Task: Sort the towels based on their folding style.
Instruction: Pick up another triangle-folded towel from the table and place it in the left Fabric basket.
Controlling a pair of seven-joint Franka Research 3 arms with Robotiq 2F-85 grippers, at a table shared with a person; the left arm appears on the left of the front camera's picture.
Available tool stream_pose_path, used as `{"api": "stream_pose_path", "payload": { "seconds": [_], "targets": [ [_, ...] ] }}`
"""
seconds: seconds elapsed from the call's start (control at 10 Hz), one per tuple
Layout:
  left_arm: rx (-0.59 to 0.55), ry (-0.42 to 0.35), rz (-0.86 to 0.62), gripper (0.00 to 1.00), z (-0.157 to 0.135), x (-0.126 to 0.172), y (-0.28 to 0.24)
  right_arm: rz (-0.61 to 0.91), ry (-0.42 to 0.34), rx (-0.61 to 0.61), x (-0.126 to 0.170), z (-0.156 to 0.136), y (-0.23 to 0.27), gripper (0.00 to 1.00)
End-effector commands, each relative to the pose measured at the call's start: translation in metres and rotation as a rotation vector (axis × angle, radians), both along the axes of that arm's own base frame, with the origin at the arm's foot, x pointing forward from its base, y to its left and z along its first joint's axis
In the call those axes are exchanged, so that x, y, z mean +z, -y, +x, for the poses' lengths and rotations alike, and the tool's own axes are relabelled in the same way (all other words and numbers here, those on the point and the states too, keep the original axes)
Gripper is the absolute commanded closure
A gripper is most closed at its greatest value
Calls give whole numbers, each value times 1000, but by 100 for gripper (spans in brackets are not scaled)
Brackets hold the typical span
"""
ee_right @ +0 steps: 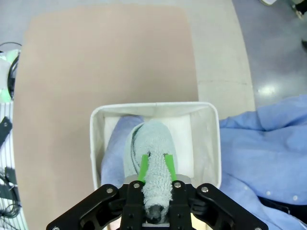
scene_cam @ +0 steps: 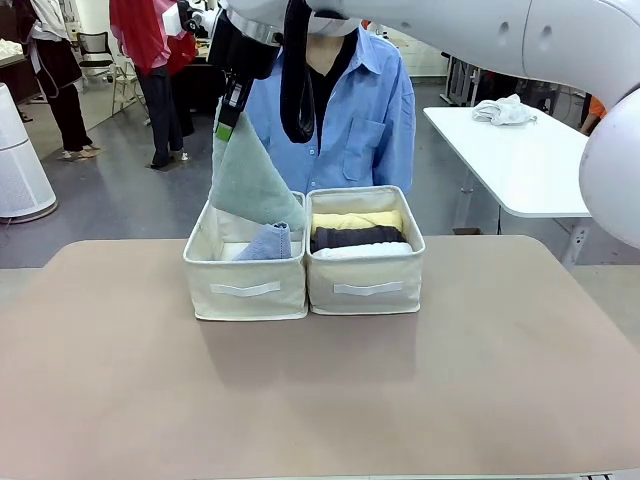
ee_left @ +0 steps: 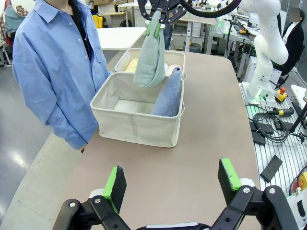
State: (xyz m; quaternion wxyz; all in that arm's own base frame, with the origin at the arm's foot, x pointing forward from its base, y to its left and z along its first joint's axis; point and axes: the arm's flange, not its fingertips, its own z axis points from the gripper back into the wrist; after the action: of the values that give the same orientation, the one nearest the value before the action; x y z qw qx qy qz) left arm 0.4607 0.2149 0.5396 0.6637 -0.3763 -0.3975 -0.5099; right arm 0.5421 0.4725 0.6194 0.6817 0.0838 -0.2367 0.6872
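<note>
The green towel (ee_right: pixel 152 165) runs down between the right gripper's (ee_right: pixel 156 167) pads, so its tip is buried in the black body behind them. Under it, the blue towel (ee_right: pixel 112 158) shows just a strip beside the fingers. The box's (ee_right: pixel 96 143) near wall is lost behind the gripper. In the front view that gripper's (scene_cam: pixel 227 118) fingers are too small to tell apart. The left gripper's (ee_left: pixel 172 182) body is cut by the bottom edge.
</note>
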Motion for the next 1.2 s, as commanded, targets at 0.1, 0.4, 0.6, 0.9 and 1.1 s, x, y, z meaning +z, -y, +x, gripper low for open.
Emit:
{"api": "stream_pose_path", "payload": {
  "seconds": [0.1,0.4,0.6,0.9,1.1],
  "targets": [
    [0,-1,3,0,-2,0,-1,12,7,8,-8,14,-13,85],
    [0,-1,3,0,-2,0,-1,2,-10,23,-19,19,-22,85],
    [0,-1,3,0,-2,0,-1,-9,-27,23,-30,23,-24,85],
    [0,-1,3,0,-2,0,-1,-60,-46,43,-51,27,-33,85],
    [0,-1,3,0,-2,0,-1,-85,-73,63,-64,30,-40,85]
  ]
}}
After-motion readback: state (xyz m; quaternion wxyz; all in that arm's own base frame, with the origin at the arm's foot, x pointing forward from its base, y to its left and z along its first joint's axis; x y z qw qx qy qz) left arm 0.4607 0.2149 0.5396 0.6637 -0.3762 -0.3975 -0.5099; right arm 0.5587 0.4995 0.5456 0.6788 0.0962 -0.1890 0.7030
